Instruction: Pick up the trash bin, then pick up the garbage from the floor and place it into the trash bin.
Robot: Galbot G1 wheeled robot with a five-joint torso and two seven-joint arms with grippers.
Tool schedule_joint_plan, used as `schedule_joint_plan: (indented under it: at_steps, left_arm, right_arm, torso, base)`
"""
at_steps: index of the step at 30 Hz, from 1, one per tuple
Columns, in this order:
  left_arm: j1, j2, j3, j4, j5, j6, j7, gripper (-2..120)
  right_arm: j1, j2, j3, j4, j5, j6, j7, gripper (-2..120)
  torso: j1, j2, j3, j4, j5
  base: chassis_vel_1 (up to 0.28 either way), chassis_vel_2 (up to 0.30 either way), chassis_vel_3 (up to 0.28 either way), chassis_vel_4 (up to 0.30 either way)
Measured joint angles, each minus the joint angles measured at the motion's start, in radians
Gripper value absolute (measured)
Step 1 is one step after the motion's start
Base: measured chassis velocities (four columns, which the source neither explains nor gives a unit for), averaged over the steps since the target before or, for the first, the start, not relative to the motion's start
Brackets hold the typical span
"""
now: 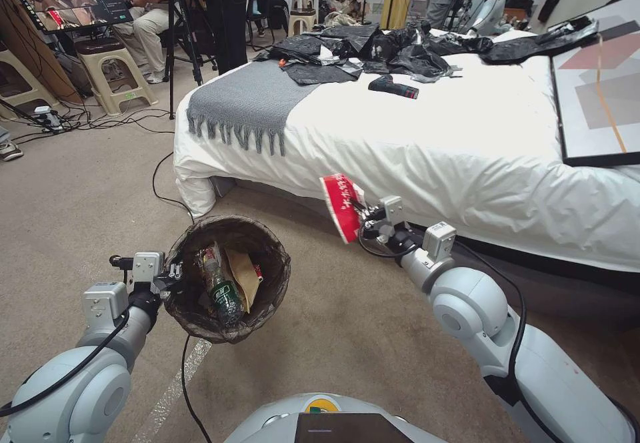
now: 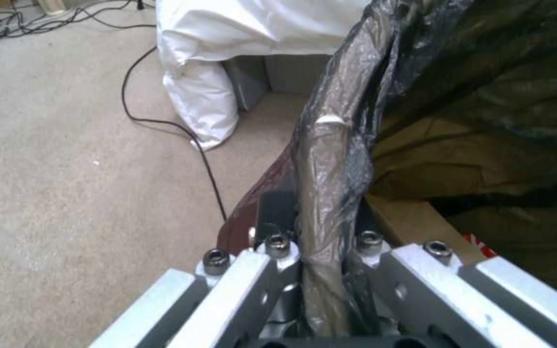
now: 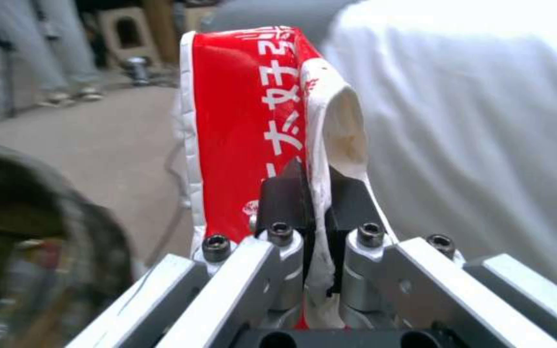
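Your left end effector (image 1: pixel 175 271) was clenched on the bag-lined rim of one trash bin (image 1: pixel 267 246), held above the floor (image 1: pixel 347 336), holding one green-labelled bottle (image 1: pixel 223 293) and one brown paper scrap (image 1: pixel 243 273). Your right end effector (image 1: pixel 365 219) gripped one crumpled red-and-white packet (image 1: pixel 341 204) beside the bed (image 1: pixel 427 143).

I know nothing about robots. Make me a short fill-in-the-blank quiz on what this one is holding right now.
1. The left hand is clamped on the rim of the ____.
2. The right hand pinches a crumpled packet coloured white and ____.
3. Inside the trash bin, beside a brown paper scrap, lies a green-labelled ____.
4. Behind the packet stands a bed with ____ bedding.

Missing words: trash bin; red; bottle; white
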State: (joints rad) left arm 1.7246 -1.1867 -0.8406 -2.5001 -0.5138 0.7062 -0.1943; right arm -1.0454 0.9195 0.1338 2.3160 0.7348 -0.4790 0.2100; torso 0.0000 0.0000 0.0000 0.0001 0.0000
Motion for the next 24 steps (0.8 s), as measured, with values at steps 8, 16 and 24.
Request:
schedule_joint_plan:
  at_steps: [8, 16, 24]
  left_arm:
    - [0.0, 0.01, 0.002, 0.0, -0.001, 0.0, -0.003, 0]
    - [-0.014, 0.016, 0.012, 0.0, -0.001, -0.001, -0.004, 0]
    - [-0.027, 0.014, 0.016, 0.0, -0.001, 0.0, -0.004, 0]
  right_arm:
    - [0.118, 0.013, -0.152, -0.005, 0.026, -0.022, -0.01, 0]
    - [0.244, 0.035, -0.354, 0.0, 0.089, -0.039, 0.001, 0]
    - [0.346, 0.054, -0.508, -0.02, 0.121, -0.056, 0.037, 0]
  torso:
    - [0.0, 0.0, 0.0, 0.0001, 0.0]
    - [0.0, 0.0, 0.0, -0.0002, -0.0001]
    - [0.0, 0.0, 0.0, 0.0, -0.0002]
  base:
    - [0.0, 0.0, 0.0, 0.0]
    - [0.0, 0.0, 0.0, 0.0]
    - [0.0, 0.0, 0.0, 0.0]
